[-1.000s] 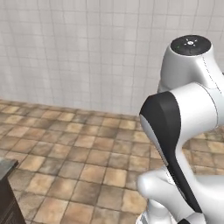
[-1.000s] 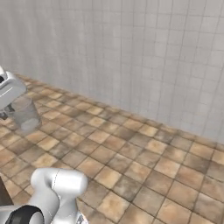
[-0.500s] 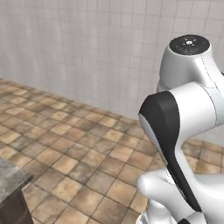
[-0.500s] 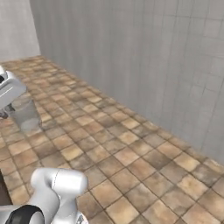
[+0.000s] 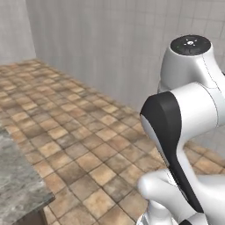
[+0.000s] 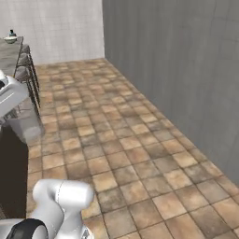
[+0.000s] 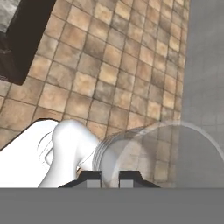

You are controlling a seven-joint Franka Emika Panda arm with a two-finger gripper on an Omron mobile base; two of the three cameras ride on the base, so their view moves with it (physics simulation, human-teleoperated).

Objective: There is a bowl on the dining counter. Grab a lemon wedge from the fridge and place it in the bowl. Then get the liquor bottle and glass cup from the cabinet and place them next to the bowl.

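Observation:
My gripper (image 7: pixel 109 178) is shut on the glass cup (image 7: pixel 157 148), a translucent tumbler whose rim sits between the two dark fingertips in the hand view. From the right base camera the same glass cup (image 6: pixel 23 123) hangs under the white hand (image 6: pixel 10 93) at the left edge, above the tiled floor. Far off at the upper left runs the dining counter (image 6: pixel 8 56), and the bowl (image 6: pixel 10 37) is a small shape at its far end. The fridge, lemon wedge and cabinet are out of view.
Several stools (image 6: pixel 24 70) line the dining counter's side. A marbled slab corner (image 5: pixel 17 184) juts in at the lower left of the left base view. A dark-sided counter end (image 7: pixel 26 39) is below the hand. Grey tiled walls (image 6: pixel 186 70) bound the brown tiled floor (image 6: pixel 121 140).
The whole scene has swung across both base views, so the base has moved. The wall corner, counter and stools have come into sight. The glass cup stays in the gripper.

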